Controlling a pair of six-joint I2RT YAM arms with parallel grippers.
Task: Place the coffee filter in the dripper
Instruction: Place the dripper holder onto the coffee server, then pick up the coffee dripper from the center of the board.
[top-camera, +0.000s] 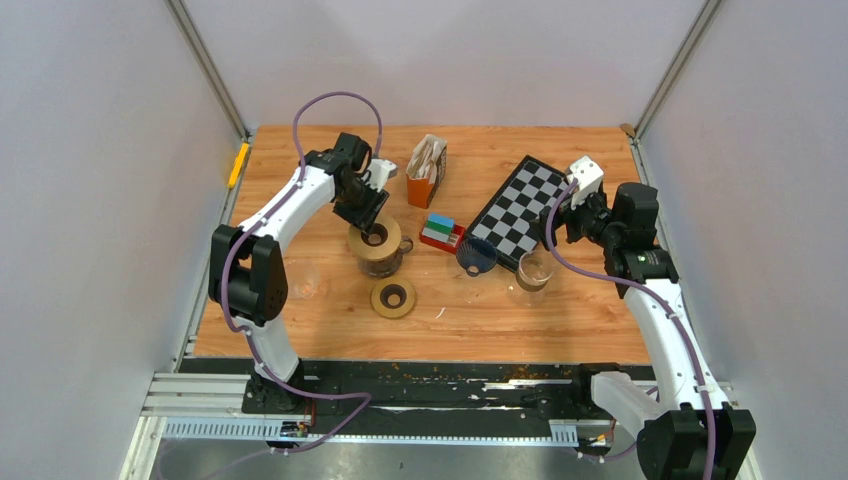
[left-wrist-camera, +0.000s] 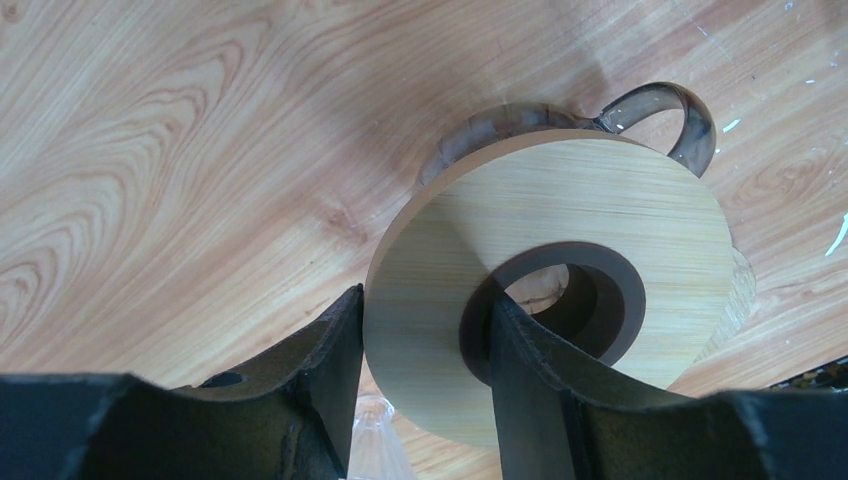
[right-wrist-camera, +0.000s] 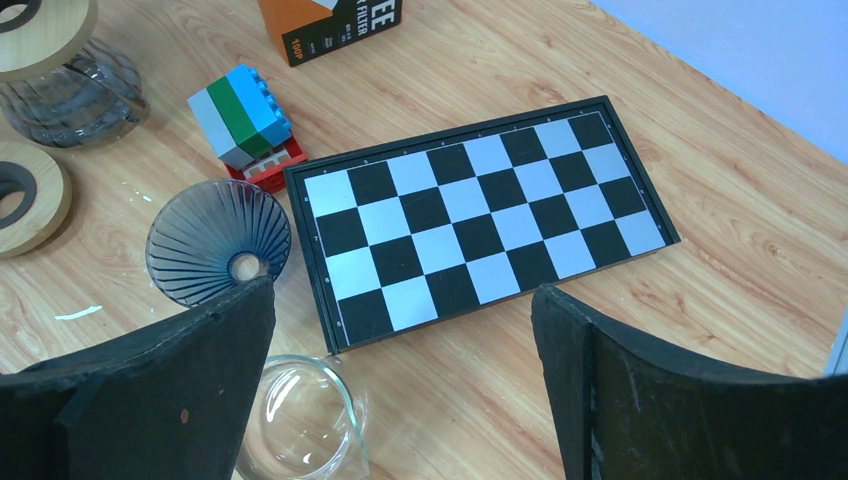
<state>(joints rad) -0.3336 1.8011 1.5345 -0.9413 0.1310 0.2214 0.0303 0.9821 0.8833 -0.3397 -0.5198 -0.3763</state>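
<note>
Grips a flat round bamboo ring in the left gripper: jaws about half closed, one finger against the ring's outer edge, the other through its centre hole. Sets that ring atop the mouth of a smoked-glass carafe with a loop handle, well apart from the black-and-white chessboard, on its left-arm side.

Hovers the right gripper above the chessboard's long edge on the right-arm side, jaws spread to their widest, nothing between them.

Shows the white paper coffee filters upright in an open orange carton, off the chessboard's long left-arm side and apart from it. Shows the blue-grey ribbed translucent cone dripper just beside the chessboard's near short end; cannot tell whether rim and board touch, nor whether the cone stands or lies tipped.

Shows also a stack of blue, green, white and grey toy bricks on a red base just beside the chessboard's left-arm corner, between board and carton. Shows a second bamboo ring flat on the wooden table, well apart from the chessboard, past the dripper. Shows a clear glass cup just beside the chessboard's nearest corner.
</note>
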